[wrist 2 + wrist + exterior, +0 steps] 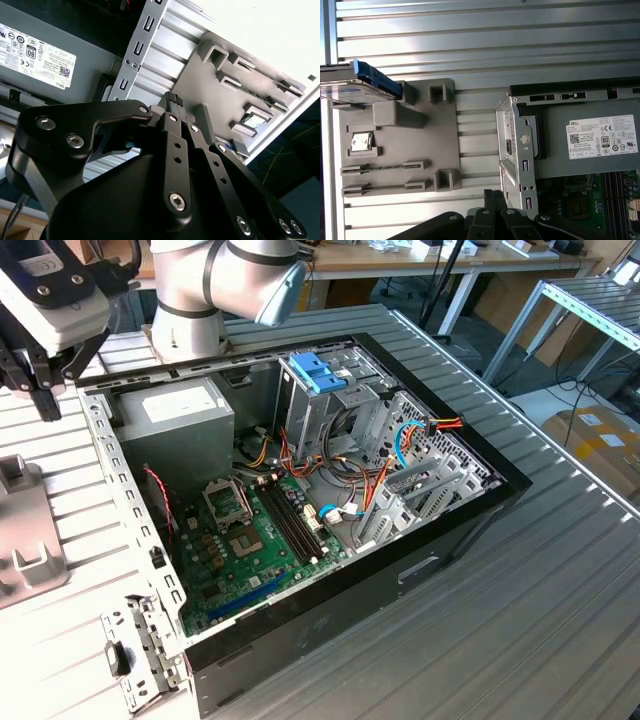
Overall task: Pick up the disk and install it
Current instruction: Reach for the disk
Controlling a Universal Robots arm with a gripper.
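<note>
Exterior view: the arm (230, 280) reaches in from the table's (560, 590) far edge. Its gripper (45, 390) hangs above the slats at the exterior view's left, just beyond the far left corner of the open case (350, 600). The case lies on its side in the middle of the table. Inside it, the power supply (170, 415) fills the corner nearest the gripper, the cage (320, 375) with light-blue handles stands beside it along the far wall, and the motherboard (235, 550) covers the floor nearer the camera. A grey plate (25, 540) lies on the table by the exterior view's left edge, well apart from the case.

Second wrist view: the gripper (174, 99) has its fingers pressed together with nothing between them. Beneath its tip are the table slats, between the plate (215, 85) and the case's perforated rim (142, 45). The power supply (50, 85) lies behind that rim.

First wrist view: the disk (350, 87) rests on the plate (435, 145), at the corner farthest from the case (517, 150), with a blue piece (377, 80) along its side. The gripper (492, 192), clenched and empty, sits over the gap between plate and case, well apart from the disk. The power supply (580, 160) and the motherboard (575, 205) show inside the case.
</note>
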